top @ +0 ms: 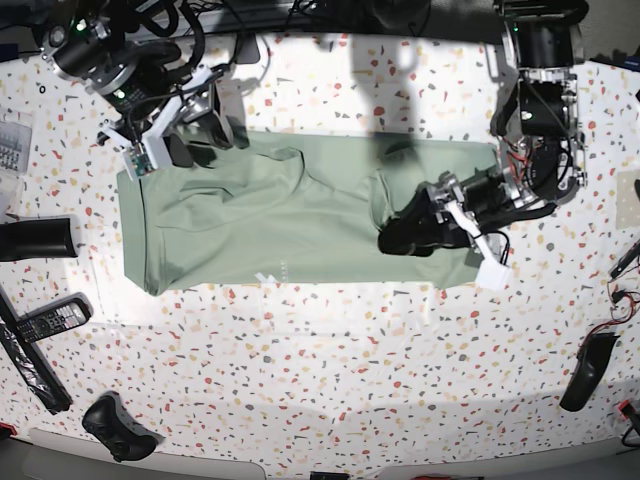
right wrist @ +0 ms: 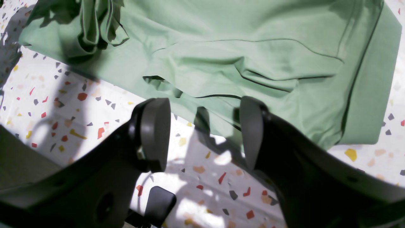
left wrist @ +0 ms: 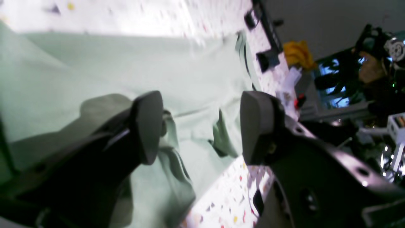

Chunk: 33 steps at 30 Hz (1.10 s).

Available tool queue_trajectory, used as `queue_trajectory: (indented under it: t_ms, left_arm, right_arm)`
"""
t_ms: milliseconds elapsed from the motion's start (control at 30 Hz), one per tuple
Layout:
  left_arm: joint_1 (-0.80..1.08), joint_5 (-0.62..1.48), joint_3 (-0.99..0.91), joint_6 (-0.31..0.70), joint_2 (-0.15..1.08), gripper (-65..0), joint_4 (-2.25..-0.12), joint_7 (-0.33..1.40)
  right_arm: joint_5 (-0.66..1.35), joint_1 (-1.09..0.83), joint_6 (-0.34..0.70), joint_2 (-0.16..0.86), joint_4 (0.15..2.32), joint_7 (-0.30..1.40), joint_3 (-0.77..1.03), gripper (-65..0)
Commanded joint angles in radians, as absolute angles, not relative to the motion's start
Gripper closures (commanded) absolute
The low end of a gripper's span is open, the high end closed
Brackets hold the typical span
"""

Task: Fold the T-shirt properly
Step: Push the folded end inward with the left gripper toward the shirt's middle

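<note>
Across the middle of the base view, the T-shirt lies on the speckled table. Left gripper hangs spread above its fabric; right gripper stands spread at its edge, gripping nothing.

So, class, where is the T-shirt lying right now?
In the base view the T-shirt lies spread across the middle of the speckled table, between the right gripper at its left end and the left gripper at its right.

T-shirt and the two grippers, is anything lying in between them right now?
Nothing visible does. The left gripper hangs open directly over the T-shirt; the right gripper stands open at its edge, its fabric and some bare table below.
</note>
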<state>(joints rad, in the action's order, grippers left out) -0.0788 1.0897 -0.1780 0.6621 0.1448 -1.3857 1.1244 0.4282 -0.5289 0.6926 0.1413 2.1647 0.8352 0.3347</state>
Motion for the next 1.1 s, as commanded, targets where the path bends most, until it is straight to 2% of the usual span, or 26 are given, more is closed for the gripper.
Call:
queue_trajectory:
  t_ms: [0, 167, 333, 433, 567, 700, 767, 867, 900, 1067]
  left_arm:
    - [-0.108, 1.082, -0.181, 0.67, 0.15, -35.7, -1.404, 1.105]
    - [-0.152, 0.972, -0.183, 0.638, 0.184, -35.2, -1.412, 1.112]
    - [-0.119, 0.963, -0.275, 0.609, 0.228, -21.9, -1.587, 1.087]
    - [-0.059, 0.881, -0.333, 0.543, 0.227, -21.9, -1.679, 1.065]
    - [0.023, 0.751, -0.331, 0.424, 0.198, -22.0, -1.681, 0.963]
    - [0.053, 0.749, -0.33, 0.411, 0.124, -25.6, -1.681, 0.941]
    - [0.044, 0.679, -0.33, 0.41, 0.083, -26.2, -1.681, 0.891]
    - [0.045, 0.5, -0.33, 0.234, 0.021, -26.2, -1.681, 0.761]
    - [0.044, 0.46, -0.33, 0.213, 0.004, -26.2, -1.679, 0.758]
    - [0.044, 0.419, -0.303, 0.212, -0.019, -26.2, -1.675, 0.757]
  right_arm:
    - [0.45, -0.526, 0.698, 0.147, 2.186, 0.812, 0.337, -33.8]
    - [0.45, -0.526, 0.698, 0.147, 2.186, 0.812, 0.337, -33.8]
    - [0.45, -0.526, 0.698, 0.147, 2.186, 0.812, 0.337, -33.8]
    - [0.451, -0.526, 0.698, 0.146, 2.186, 0.812, 0.337, -33.8]
    - [0.45, -0.526, 0.698, 0.146, 2.186, 0.812, 0.337, -33.8]
    - [0.451, -0.526, 0.698, 0.146, 2.186, 0.812, 0.337, -33.8]
    - [0.451, -0.526, 0.698, 0.146, 2.186, 0.812, 0.337, -33.8]
    - [0.451, -0.526, 0.698, 0.146, 2.186, 0.812, 0.337, -33.8]
    - [0.451, -0.526, 0.698, 0.147, 2.186, 0.812, 0.337, -33.8]
    - [0.451, -0.526, 0.698, 0.147, 2.186, 0.812, 0.337, -33.8]
